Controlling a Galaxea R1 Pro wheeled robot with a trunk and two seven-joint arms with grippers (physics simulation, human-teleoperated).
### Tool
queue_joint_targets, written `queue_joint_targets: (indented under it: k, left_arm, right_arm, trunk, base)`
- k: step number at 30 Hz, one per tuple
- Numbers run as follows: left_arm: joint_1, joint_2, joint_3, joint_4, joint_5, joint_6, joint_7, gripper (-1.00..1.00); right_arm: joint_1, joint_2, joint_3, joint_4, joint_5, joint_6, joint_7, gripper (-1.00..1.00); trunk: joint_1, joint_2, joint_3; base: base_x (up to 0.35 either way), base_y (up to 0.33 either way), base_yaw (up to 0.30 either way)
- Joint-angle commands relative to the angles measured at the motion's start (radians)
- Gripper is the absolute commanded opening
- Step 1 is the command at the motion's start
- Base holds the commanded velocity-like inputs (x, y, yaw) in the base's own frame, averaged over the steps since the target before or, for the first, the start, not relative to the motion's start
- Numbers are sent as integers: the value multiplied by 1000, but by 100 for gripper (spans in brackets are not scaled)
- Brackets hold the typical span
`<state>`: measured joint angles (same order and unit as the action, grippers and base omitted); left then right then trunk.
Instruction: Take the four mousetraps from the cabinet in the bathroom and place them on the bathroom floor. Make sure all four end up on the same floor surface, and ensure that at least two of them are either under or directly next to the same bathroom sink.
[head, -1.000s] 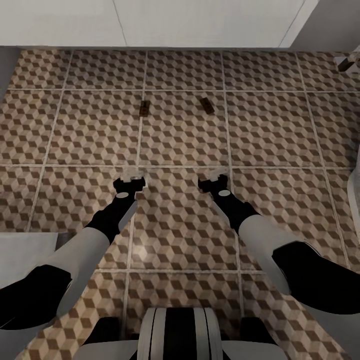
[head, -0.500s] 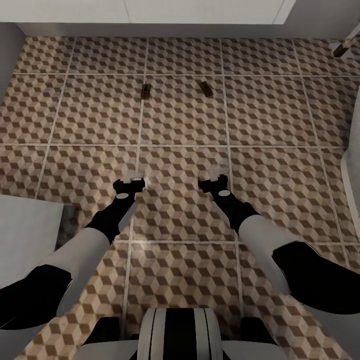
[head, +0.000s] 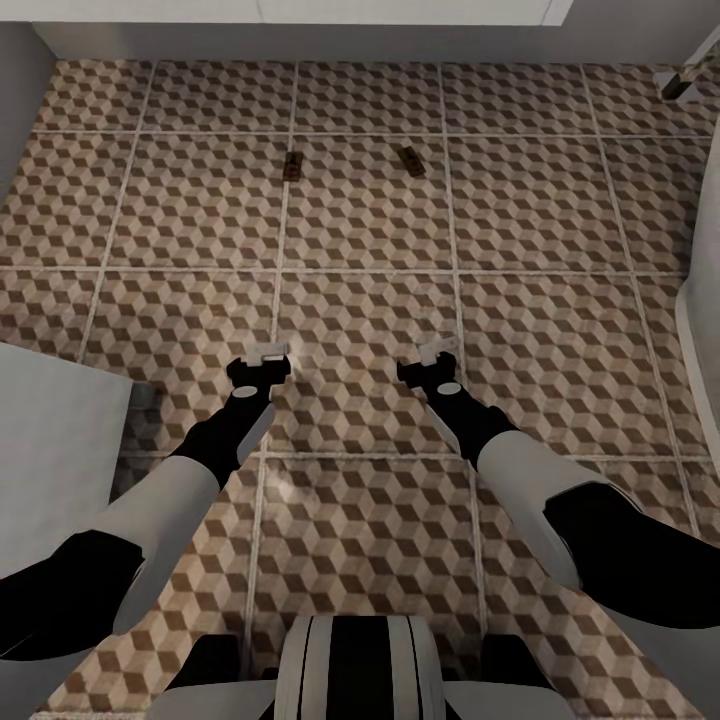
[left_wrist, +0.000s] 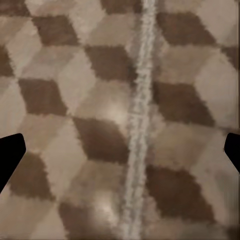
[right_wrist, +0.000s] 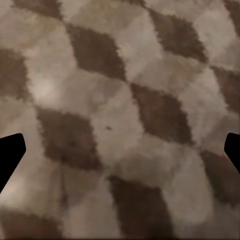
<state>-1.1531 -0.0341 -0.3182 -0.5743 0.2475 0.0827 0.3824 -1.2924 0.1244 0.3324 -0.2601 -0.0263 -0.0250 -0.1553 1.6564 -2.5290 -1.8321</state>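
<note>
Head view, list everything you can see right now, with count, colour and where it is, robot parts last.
mousetraps: 2, dark brown, lying apart on the tiles ahead, one left of the other
bathroom floor: brown, beige and white cube-pattern tiles, pale grout
white block: 1, at the view's left edge
white curved edge: 1, at the right edge
left gripper: open, empty, above the floor
right gripper: open, empty, above the floor
</note>
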Motion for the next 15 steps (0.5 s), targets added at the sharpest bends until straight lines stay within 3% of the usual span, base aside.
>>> queue_joint_targets:
  k: [1,15]
  left_arm:
    - [0,1,-7,-2,7,5,9,100]
    - [3,1,-7,3,9,5,9,100]
  right_arm:
    - [-1,0,7,2,-3,-3,-6,100]
    - [-1,0,8,4,-3,-3,-6,100]
  trunk:
    - [0,0,0]
    - [0,0,0]
  base:
    - [-12,0,0]
    - [-2,0,0]
